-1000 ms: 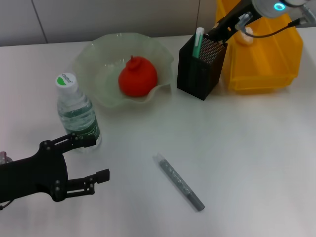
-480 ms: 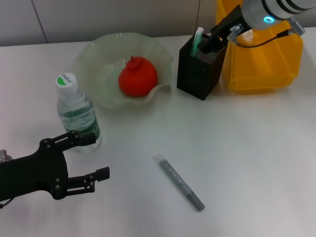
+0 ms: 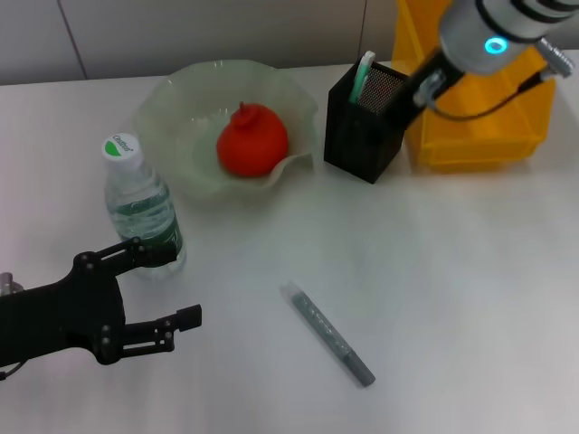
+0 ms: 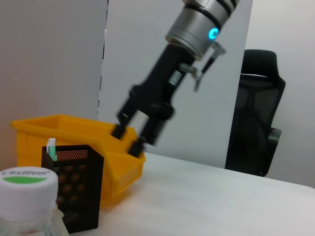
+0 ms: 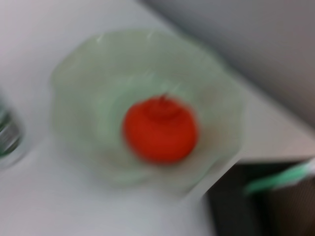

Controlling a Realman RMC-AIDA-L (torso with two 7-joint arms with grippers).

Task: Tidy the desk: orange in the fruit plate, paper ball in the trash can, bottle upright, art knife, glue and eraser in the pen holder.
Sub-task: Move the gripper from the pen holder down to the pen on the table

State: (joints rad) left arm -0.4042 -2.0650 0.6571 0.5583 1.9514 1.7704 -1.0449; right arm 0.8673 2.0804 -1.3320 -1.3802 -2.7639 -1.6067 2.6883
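The orange sits inside the fruit plate, at the far centre-left of the desk; the right wrist view shows the same fruit in the middle of the bowl, with a strip of the pen holder's dark wall and the green-and-white stick at the frame edge. The bottle stands upright, cap up, on the near left of the desk, well in front of the plate. The pen holder stands just right of the plate; a green-and-white stick leans in its far left corner. The trash can stands directly right of the holder, the two touching or nearly so. A grey pen-like tool lies alone on the open desk near the centre front, slanting from upper left to lower right, well apart from everything else. Right gripper: in the left wrist view it hangs above the boundary between pen holder and trash can, fingers parted wide with nothing visible between them; in the head view its wrist is over the holder's right rim with the fingertips hidden. Left gripper: well above the desk at the near left, fingers spread wide, the upper one overlapping the bottle in the head view, the lower one pointing right over bare desk; nothing held. Paper ball and eraser: neither can be made out.
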